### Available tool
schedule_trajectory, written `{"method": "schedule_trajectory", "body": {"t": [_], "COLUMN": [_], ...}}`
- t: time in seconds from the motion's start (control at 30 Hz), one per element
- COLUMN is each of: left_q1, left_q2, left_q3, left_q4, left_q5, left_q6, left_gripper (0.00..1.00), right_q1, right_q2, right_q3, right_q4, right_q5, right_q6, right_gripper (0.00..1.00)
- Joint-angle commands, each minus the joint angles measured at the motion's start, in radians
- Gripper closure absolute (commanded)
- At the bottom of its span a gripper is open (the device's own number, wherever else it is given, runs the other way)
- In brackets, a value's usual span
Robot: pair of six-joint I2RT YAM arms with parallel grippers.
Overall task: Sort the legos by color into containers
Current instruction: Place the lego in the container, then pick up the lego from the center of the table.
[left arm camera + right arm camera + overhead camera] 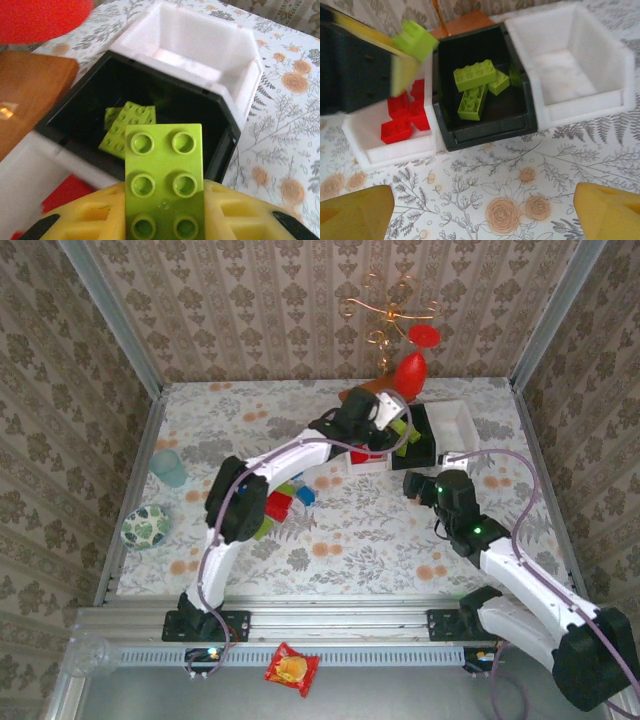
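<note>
**Pinching a lime brick (165, 165) above the black box (75, 107)**

I see damask-papered walls (300, 310) around my floral-cloth table (360, 540). Three square boxes abut: a matte white box (395, 152) with red bricks (402, 120), the glossy black box with studded lime bricks (475, 75), and a second white box (585, 102). My left gripper (165, 222) clamps the lime brick. The right gripper (481, 212) gapes wide, holding nothing.

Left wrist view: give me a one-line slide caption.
Left gripper holds a lime green brick out toward the black container, with green bricks lying inside.
</note>
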Motion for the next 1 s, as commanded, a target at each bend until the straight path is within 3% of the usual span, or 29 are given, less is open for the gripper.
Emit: {"method": "schedule_trajectory", "body": {"t": [0.0,0.2,0.27,0.4,0.53,0.7,0.97], "left_q1": [-0.013,-0.022,-0.023,-0.021,-0.013,0.033,0.28], "left_q2": [0.127,0.322,0.319,0.245,0.078,-0.256,-0.774], "left_q3": [0.19,0.533,0.551,0.489,0.287,-0.197,-0.902], "left_q4": [-0.129,-0.29,-0.29,-0.268,-0.199,0.001,0.165], "left_q5": [0.009,-0.005,-0.008,0.008,0.017,-0.034,-0.006], "left_q6": [-0.021,-0.038,-0.048,-0.053,-0.062,-0.115,-0.356], "left_gripper": [0.68,0.55,0.45,0.37,0.34,0.32,0.29], "right_q1": [-0.003,-0.004,-0.004,0.005,0.061,0.176,0.394], "right_q2": [-0.052,-0.106,-0.128,-0.166,-0.157,-0.068,0.36], "right_q3": [-0.021,-0.034,-0.043,-0.07,-0.08,-0.085,0.064], "right_q4": [-0.047,-0.094,-0.103,-0.088,-0.046,0.056,0.254], "right_q5": [0.075,0.076,0.077,0.05,0.053,0.066,-0.056], "right_q6": [0.026,0.034,0.038,0.045,0.034,0.013,-0.114], "right_gripper": [0.06,0.06,0.07,0.08,0.08,0.08,0.08]}}
